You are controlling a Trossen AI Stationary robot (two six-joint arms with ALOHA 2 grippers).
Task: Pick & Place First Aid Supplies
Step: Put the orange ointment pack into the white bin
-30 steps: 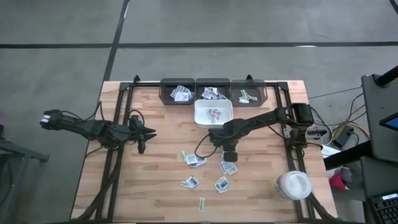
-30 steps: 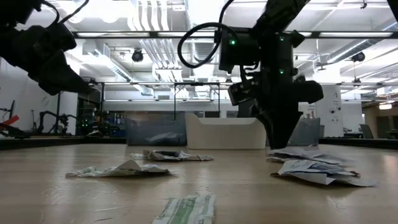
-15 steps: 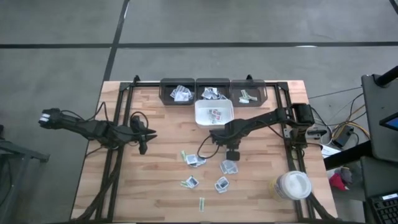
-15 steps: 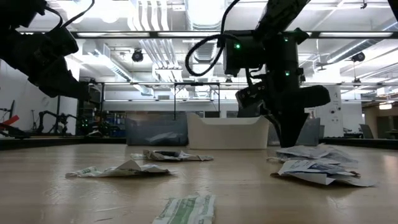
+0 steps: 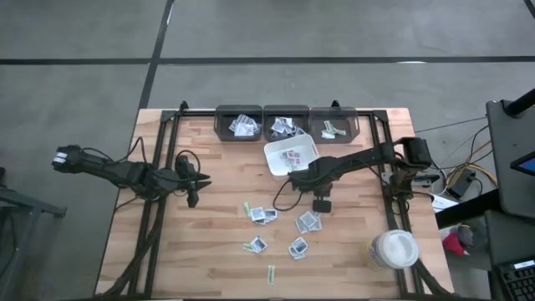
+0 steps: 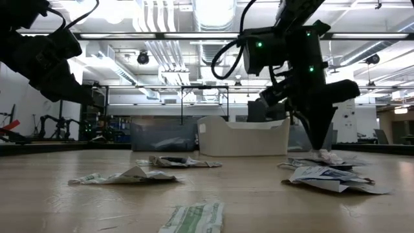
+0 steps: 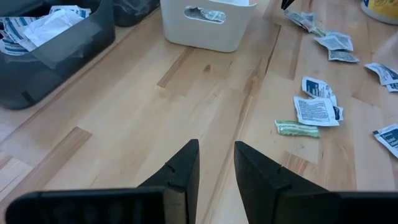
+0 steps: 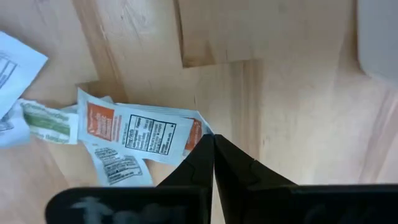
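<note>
Orange-printed packet shows only in right wrist view: right gripper closed, fingertips pinching its corner, packet lying on other packets. High view shows right gripper mid-table, just above scattered first aid supplies. Left gripper waits at table's left, fingers slightly apart over bare wood. Versus a second ago: white tray now skewed, right gripper shifted rightward and closed. Open wood lies between tray and packets; jar near front-right corner.
</note>
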